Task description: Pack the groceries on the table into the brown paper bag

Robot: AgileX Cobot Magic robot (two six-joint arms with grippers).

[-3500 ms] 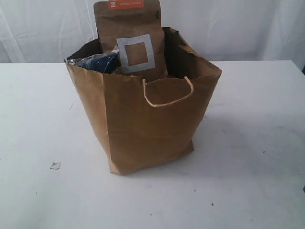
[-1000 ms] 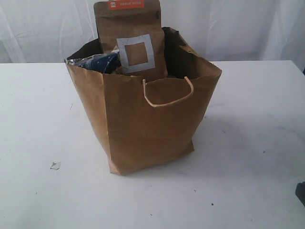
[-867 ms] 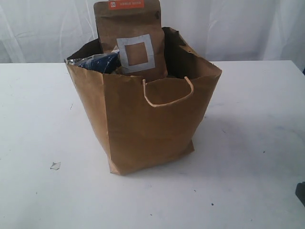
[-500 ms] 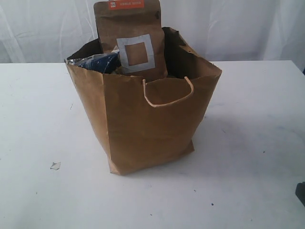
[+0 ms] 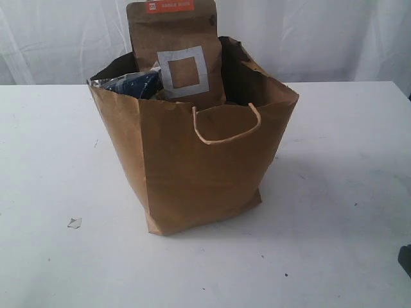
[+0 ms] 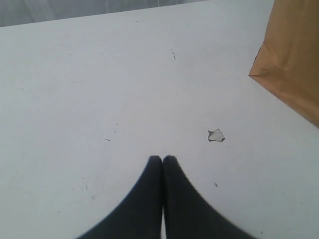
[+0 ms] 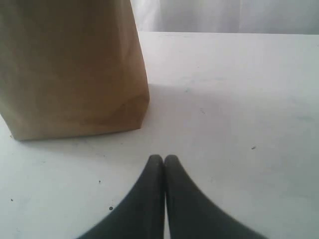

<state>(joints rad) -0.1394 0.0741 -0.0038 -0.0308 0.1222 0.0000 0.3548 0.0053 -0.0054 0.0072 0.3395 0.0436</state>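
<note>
Position: the brown paper bag (image 5: 192, 173) stands upright on the white table (image 5: 51, 160), one paper-cord handle (image 5: 226, 125) hanging down its near face. The brown pouch with orange top (image 5: 173, 38) stands in the bag and rises well above the rim. The dark noodle packet (image 5: 131, 83) pokes out just beside it. The left gripper (image 6: 162, 158) has its fingers pressed together over bare tabletop, near a small white crumb (image 6: 216, 135). The right gripper (image 7: 163, 157) has its fingers pressed together, near the bag's base corner.
</note>
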